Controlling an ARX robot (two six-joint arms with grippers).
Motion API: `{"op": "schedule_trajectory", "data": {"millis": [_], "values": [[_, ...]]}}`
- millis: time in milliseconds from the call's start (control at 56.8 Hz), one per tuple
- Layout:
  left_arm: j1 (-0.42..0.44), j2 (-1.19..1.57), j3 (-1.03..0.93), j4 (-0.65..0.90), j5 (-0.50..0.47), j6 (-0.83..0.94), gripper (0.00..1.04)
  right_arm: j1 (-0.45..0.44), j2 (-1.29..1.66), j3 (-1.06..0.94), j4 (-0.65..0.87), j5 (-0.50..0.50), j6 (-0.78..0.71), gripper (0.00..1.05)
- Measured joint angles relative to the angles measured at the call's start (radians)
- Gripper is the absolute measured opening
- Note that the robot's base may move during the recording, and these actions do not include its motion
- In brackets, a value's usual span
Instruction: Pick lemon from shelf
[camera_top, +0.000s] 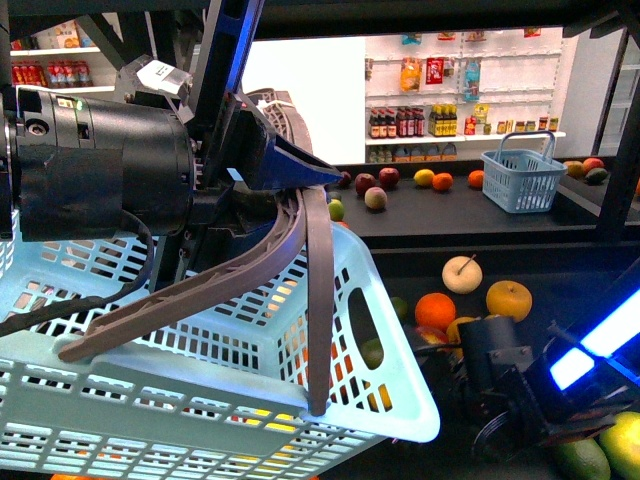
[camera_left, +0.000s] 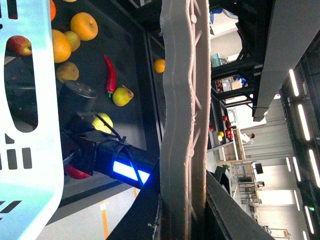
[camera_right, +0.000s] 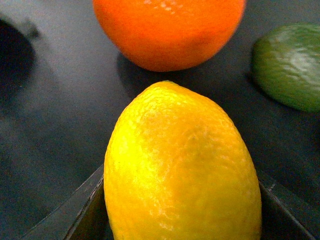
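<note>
The lemon (camera_right: 182, 170), big, bright yellow and oval, fills the right wrist view. My right gripper (camera_right: 182, 220) is shut on it, a dark finger (camera_right: 82, 212) showing on each side. It stands just above the dark deck of the shelf (camera_right: 50, 125). In the front view the right gripper (camera_top: 482, 348) is low over the lower deck (camera_top: 570, 270), and the lemon is hidden behind it. My left gripper (camera_top: 285, 170) is shut on the grey basket handle (camera_top: 318, 300) of the light-blue basket (camera_top: 150, 410), held up at the left. The left wrist view shows that handle (camera_left: 182, 115) running between its jaws.
An orange (camera_right: 170, 30) and a green fruit (camera_right: 292, 65) lie just beyond the lemon. More fruit (camera_top: 508, 298) lies around the right gripper. A small blue basket (camera_top: 520, 180) and fruit sit on the upper deck. A black upright (camera_top: 625, 140) stands at the right.
</note>
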Motion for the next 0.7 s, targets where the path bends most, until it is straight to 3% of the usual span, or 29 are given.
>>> {"op": "schedule_trajectory", "data": {"millis": [335,705], "values": [[0.000,0.000,0.000,0.000,0.000,0.000,0.13,-0.119,-0.502,-0.440,0.232,0.008,0.202,0.66],[0.000,0.000,0.000,0.000,0.000,0.000,0.13,-0.026,-0.862,-0.699,0.266,-0.096,0.433,0.66]]}}
